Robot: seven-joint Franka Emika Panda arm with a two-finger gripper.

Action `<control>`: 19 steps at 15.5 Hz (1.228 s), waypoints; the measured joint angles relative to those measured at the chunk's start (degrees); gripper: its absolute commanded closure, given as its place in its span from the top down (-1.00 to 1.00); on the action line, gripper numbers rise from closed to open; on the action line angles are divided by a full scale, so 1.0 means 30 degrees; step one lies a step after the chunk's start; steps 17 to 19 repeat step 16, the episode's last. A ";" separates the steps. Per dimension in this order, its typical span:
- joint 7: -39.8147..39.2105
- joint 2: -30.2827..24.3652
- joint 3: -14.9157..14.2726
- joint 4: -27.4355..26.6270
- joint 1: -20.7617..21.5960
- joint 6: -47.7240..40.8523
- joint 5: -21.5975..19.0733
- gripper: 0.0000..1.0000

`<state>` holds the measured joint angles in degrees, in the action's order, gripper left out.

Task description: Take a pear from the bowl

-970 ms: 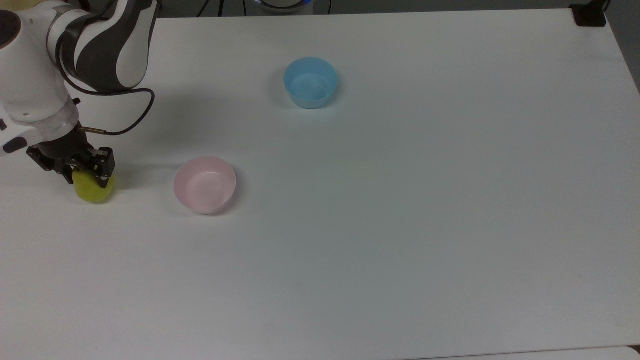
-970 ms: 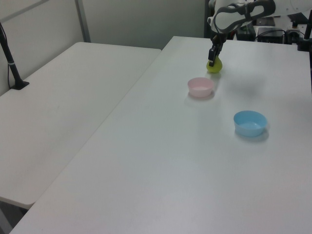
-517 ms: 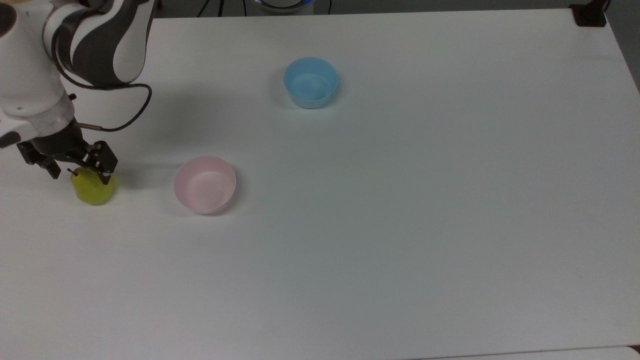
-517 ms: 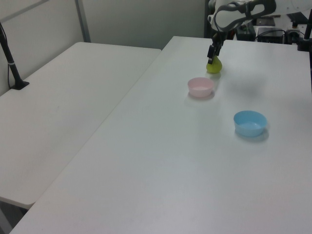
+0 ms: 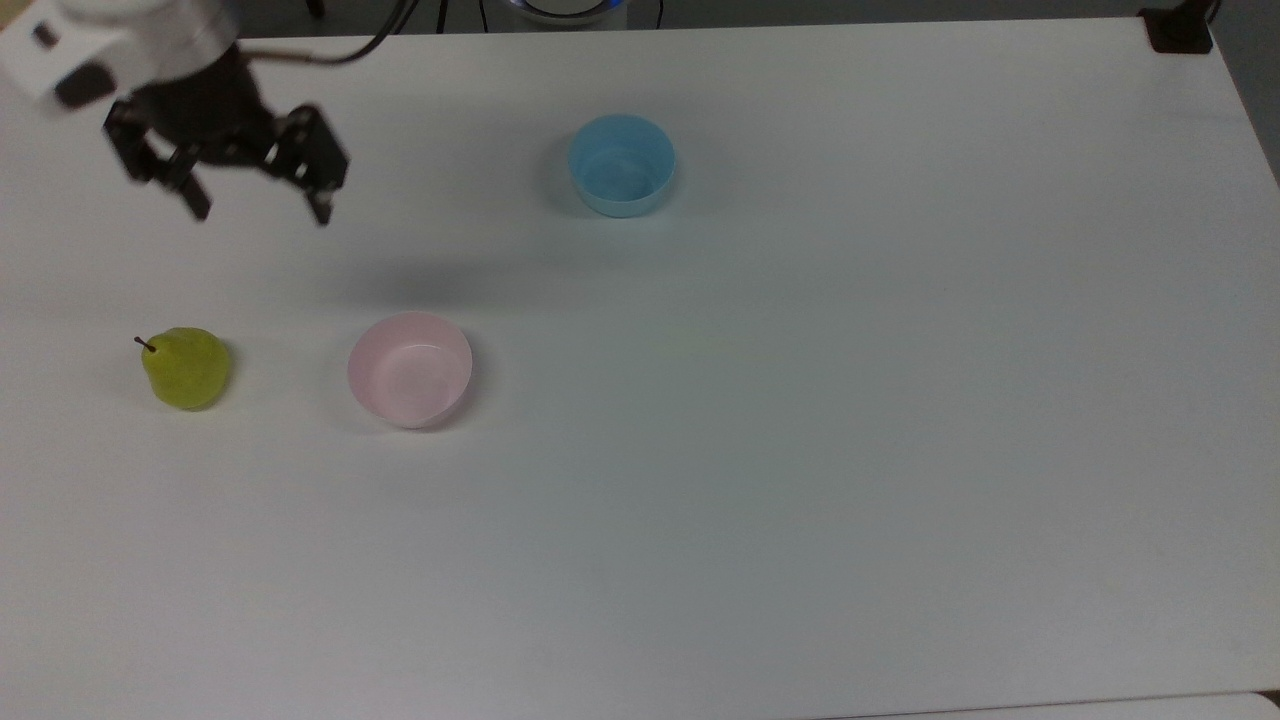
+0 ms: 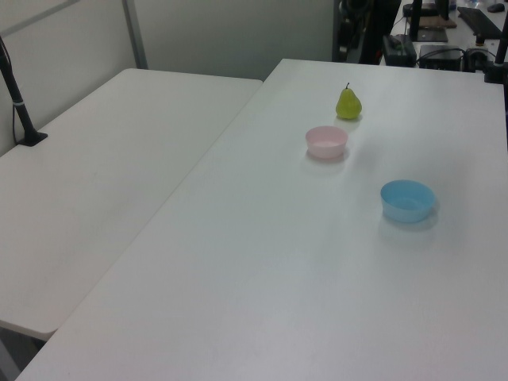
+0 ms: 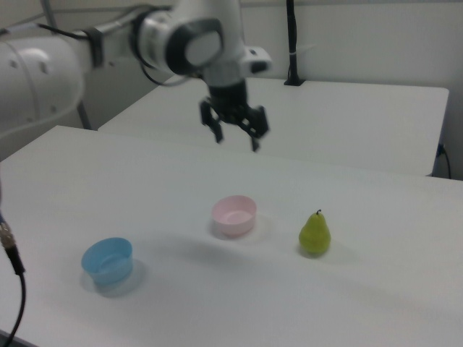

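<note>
Matt smooth white table [image 5: 800, 450]; smooth plastic-looking pink bowl [image 5: 410, 369] & blue bowl [image 5: 621, 165]; slightly glossy pear [image 5: 186, 368].

One pear [image 5: 186, 368] was counted, along with two bowls: one pink bowl [image 5: 410, 369] and one blue bowl [image 5: 621, 165]. One gripper [image 5: 260, 208] and two white tables [image 6: 262, 262] were seen.

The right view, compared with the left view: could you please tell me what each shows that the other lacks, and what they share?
The right view brings in the robot arm, with its hand open and hanging above the table, holding nothing. The left view brings in dark equipment beyond the table's far edge. Both share the pear, standing upright on the table beside the empty pink bowl, and the blue bowl set apart from them.
</note>
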<state>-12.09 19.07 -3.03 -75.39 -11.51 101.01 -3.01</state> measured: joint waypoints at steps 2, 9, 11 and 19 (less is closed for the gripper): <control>0.2248 -0.1468 0.0011 -0.0231 0.0970 -0.1716 0.0003 1.00; 0.3956 -0.5417 0.0043 -0.4493 0.4609 -0.2891 0.0000 1.00; 0.3923 -0.5542 0.0042 -0.4930 0.5196 -0.2416 -0.0001 1.00; 0.3755 -0.5550 -0.0097 -0.5350 0.5453 -0.1574 0.0000 1.00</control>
